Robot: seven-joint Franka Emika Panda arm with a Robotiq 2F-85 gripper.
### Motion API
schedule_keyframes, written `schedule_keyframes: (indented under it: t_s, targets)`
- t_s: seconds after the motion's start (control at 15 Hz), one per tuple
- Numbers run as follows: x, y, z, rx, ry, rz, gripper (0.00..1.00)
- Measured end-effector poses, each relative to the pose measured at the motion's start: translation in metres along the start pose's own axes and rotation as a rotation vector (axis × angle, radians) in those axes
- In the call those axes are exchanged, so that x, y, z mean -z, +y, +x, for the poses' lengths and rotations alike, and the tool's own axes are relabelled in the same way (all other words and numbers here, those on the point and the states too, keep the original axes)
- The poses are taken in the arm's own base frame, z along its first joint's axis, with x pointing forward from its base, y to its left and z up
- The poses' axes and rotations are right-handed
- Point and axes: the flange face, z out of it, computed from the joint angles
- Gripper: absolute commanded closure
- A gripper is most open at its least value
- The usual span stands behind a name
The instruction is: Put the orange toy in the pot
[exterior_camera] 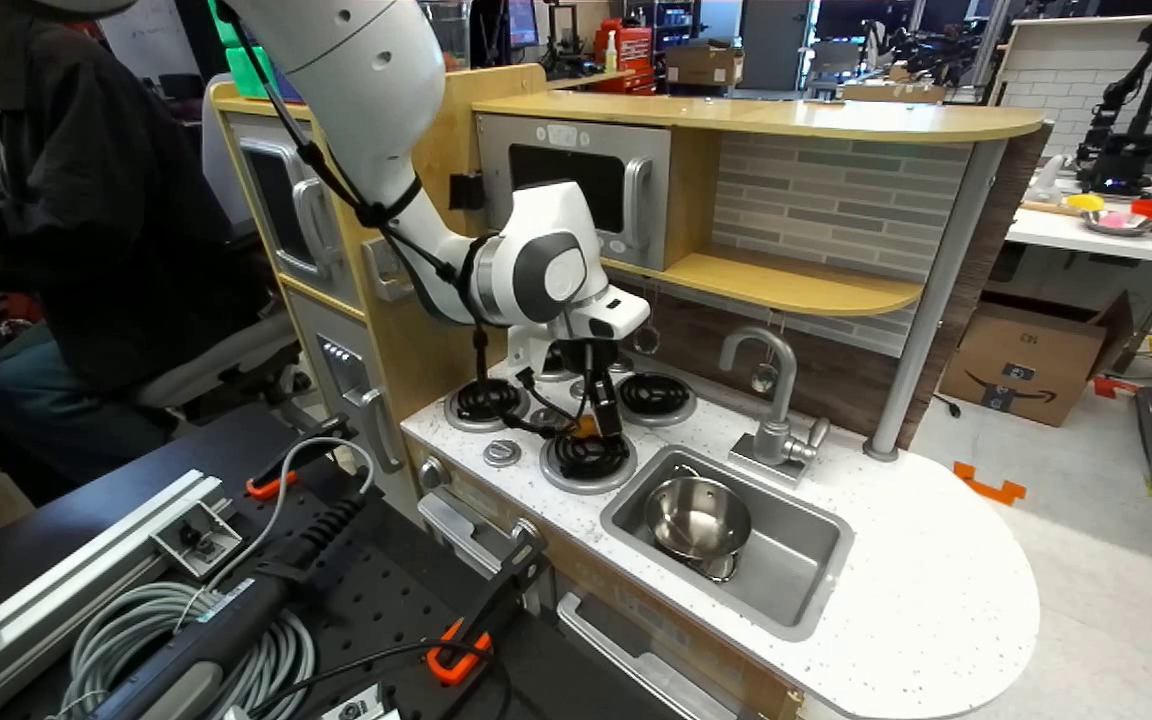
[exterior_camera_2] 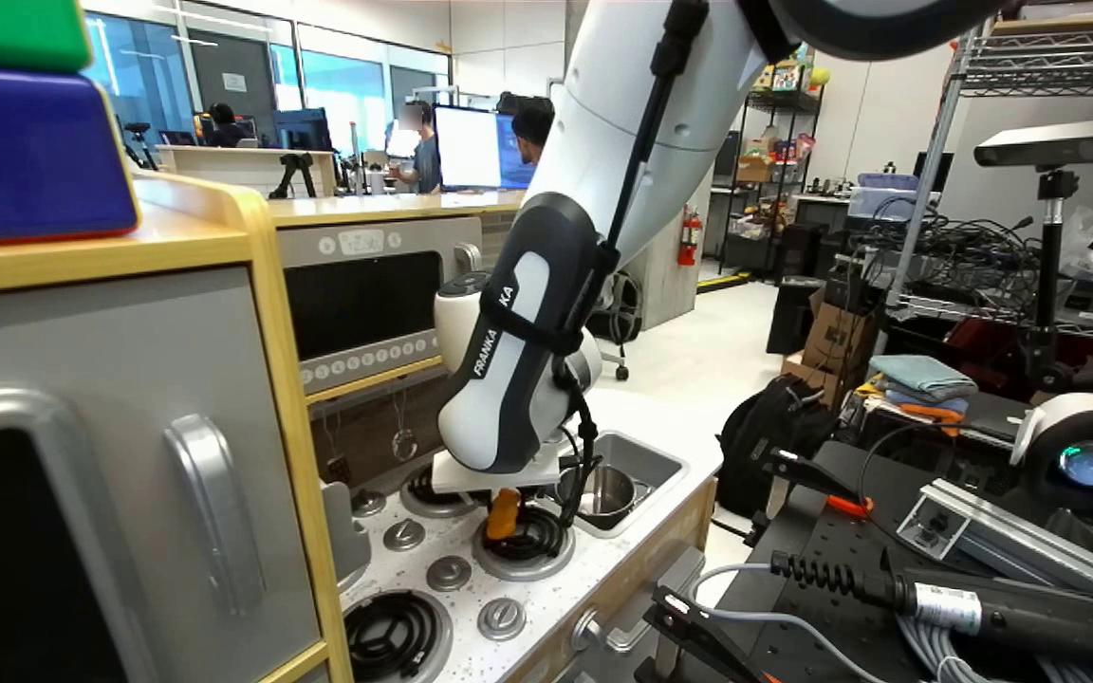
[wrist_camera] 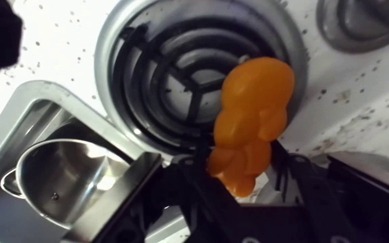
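Observation:
The orange toy (wrist_camera: 252, 104) is a rounded, lumpy figure. My gripper (wrist_camera: 240, 155) is shut on its lower part, with a dark finger against each side. The toy also shows in both exterior views (exterior_camera: 586, 427) (exterior_camera_2: 503, 515), over the burner nearest the sink; I cannot tell whether it touches the burner. The gripper points down there in an exterior view (exterior_camera: 604, 400). The shiny silver pot (exterior_camera: 698, 515) stands in the sink basin, with nothing seen inside it. It also shows in the wrist view (wrist_camera: 66, 182) and, partly covered by the arm's cables, in an exterior view (exterior_camera_2: 611, 491).
The steel sink (exterior_camera: 816, 590) is beside the burner (exterior_camera: 588, 462). A faucet (exterior_camera: 781, 400) rises behind the sink. Other burners (exterior_camera: 656, 395) and knobs (exterior_camera_2: 449, 572) surround the gripper. A shelf and toy microwave (exterior_camera: 576, 180) stand behind, and a tall cabinet (exterior_camera_2: 129, 474) at the side.

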Motion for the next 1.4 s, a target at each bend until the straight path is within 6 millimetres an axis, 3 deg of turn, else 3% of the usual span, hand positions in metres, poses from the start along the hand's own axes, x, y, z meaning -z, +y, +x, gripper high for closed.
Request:
schedule_keyframes:
  t_s: [0.27, 0.67, 0.93, 1.0, 1.07, 1.13, 1.2, 1.27, 1.4]
  targets:
    - [-0.009, 0.024, 0.021, -0.140, 0.033, -0.107, 0.83]
    - [-0.039, 0.077, 0.040, -0.268, 0.087, -0.344, 0.83]
    - [-0.038, 0.091, 0.050, -0.303, 0.127, -0.412, 0.83]
    - [-0.038, 0.092, 0.050, -0.304, 0.133, -0.425, 0.77]
    - [-0.038, 0.092, 0.049, -0.301, 0.136, -0.431, 0.85]
    - [-0.037, 0.090, 0.048, -0.291, 0.138, -0.431, 0.42]
    - [-0.035, 0.086, 0.047, -0.279, 0.140, -0.426, 0.47]
    - [-0.030, 0.081, 0.045, -0.267, 0.141, -0.418, 0.46]
    - [-0.010, 0.068, 0.042, -0.236, 0.158, -0.382, 0.33]
